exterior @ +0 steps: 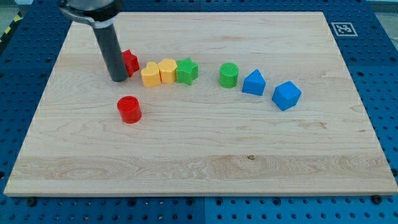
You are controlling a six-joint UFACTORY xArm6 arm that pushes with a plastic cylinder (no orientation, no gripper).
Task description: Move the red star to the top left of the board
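Observation:
The red star [131, 62] lies in the upper left part of the wooden board [199, 168], partly hidden behind my rod. My tip [118, 79] rests on the board against the star's left and lower side. The star sits just left of a yellow heart [150, 75]. A red cylinder [129, 109] stands below my tip, apart from it.
A row runs to the right of the star: the yellow heart, a yellow block [168, 70], a green star [186, 71], then a green cylinder [229, 75], a blue triangular block [254, 83] and a blue cube [286, 95]. A marker tag [343, 28] sits at the board's top right corner.

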